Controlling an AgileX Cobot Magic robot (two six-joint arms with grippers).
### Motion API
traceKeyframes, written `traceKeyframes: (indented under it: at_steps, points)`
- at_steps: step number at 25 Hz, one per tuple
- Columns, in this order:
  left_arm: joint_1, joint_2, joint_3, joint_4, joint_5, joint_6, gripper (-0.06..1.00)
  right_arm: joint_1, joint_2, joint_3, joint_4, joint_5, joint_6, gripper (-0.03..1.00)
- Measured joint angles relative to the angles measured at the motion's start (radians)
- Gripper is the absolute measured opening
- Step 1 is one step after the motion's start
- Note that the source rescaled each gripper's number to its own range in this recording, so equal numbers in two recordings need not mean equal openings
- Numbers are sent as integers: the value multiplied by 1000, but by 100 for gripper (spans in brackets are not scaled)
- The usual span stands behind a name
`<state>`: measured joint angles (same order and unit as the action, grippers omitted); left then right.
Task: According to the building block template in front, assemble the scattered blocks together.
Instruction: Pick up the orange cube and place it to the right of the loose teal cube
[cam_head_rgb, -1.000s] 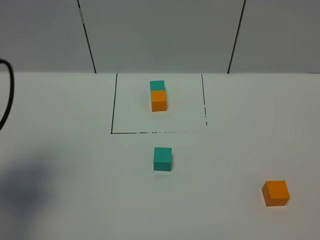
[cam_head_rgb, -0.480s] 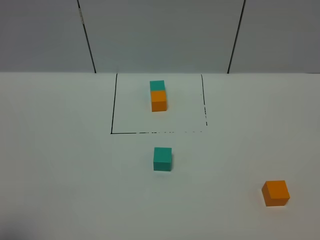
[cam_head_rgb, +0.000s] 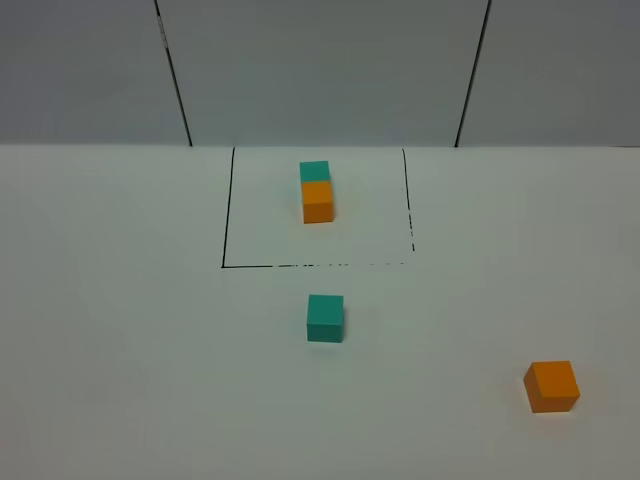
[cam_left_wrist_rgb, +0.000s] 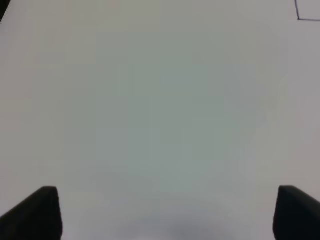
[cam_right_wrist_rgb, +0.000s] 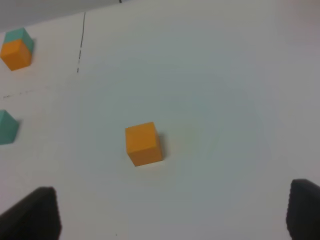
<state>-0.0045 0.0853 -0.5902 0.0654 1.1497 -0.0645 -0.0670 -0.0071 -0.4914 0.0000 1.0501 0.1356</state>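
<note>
The template (cam_head_rgb: 317, 190) is a teal cube joined to an orange cube inside a thin black rectangle (cam_head_rgb: 229, 210) at the back middle of the white table. It also shows in the right wrist view (cam_right_wrist_rgb: 16, 50). The loose teal cube (cam_head_rgb: 325, 318) sits just in front of the rectangle. The loose orange cube (cam_head_rgb: 552, 386) sits at the front right and shows in the right wrist view (cam_right_wrist_rgb: 143, 143). My left gripper (cam_left_wrist_rgb: 170, 212) is open over bare table. My right gripper (cam_right_wrist_rgb: 172, 212) is open, set back from the orange cube. Neither arm shows in the exterior view.
The white table (cam_head_rgb: 120, 330) meets a grey panelled wall (cam_head_rgb: 320, 70) at the back. A corner of the black rectangle shows in the left wrist view (cam_left_wrist_rgb: 300, 15). The loose teal cube shows at the edge of the right wrist view (cam_right_wrist_rgb: 7, 127).
A dark cable and a shadow at the left edge of the exterior view have gone from the frame. The cubes have not moved.
</note>
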Motion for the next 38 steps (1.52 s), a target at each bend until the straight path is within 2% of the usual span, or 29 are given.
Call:
traceKeyframes:
  at_steps: [10,16,20,22,29,38]
  points:
    - [0,-32,39,-4,11,-5,81,0,0,0,0,0,0,81]
    - [0,-32,53,-87,-11,86,78,0,0,0,0,0,0,81]
    - [-4,-33,78,-191,-56,175,71,0,0,0,0,0,0,81]
    - [-5,-34,83,-214,-65,196,67,0,0,0,0,0,0,81]
    - [-5,-34,83,-216,-76,205,56,0,0,0,0,0,0,81]
    - [-5,-34,83,-216,-77,205,51,0,0,0,0,0,0,81]
